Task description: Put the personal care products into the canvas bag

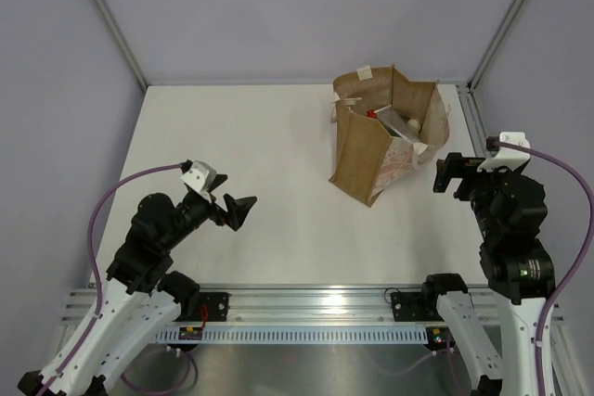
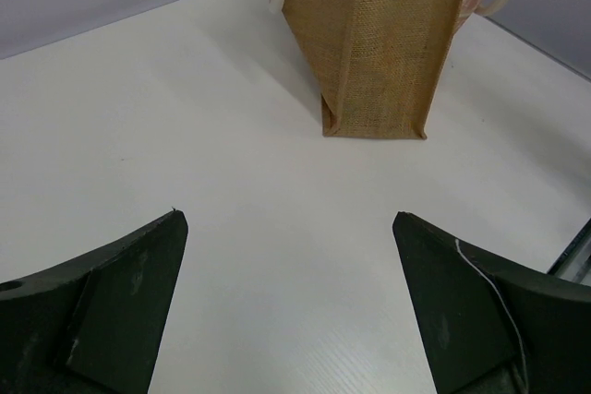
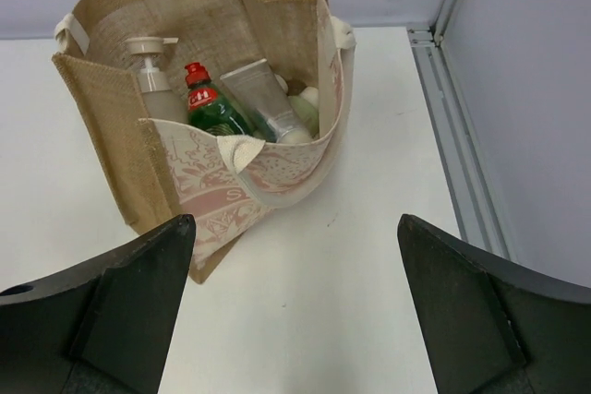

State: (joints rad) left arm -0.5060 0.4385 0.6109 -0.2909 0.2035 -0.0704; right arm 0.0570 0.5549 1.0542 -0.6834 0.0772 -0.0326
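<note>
the canvas bag [image 1: 371, 150] stands upright toward the far right of the white table [image 1: 251, 136], its mouth gaping open, which leaves what is inside it easy to see from above. in it, seen from the right wrist, a pale pump bottle [image 3: 155, 89] stands against the back wall, a dark green bottle [image 3: 217, 110] with a red cap leans beside it, a silvery tube [image 3: 263, 99] slants across the middle, and a pale white-capped bottle [image 3: 309, 103] sits low in the right corner; they prop each other up and most reach up close to the bag's rim. the printed pinkish side sags outward under its short white handle [image 3: 247, 149], probably from the load leaning on it. i see no product lying outside the bag in any view, so the packing looks done or nearly so. the right gripper [image 3: 295, 223] hangs just beside the bag on its printed side, jaws wide apart and holding nothing, looking down into the opening. the left gripper [image 2: 288, 219] sits well apart at the near left, jaws likewise spread and empty, aimed at the bag's plain jute end, clear of the other arm's working room.
</note>
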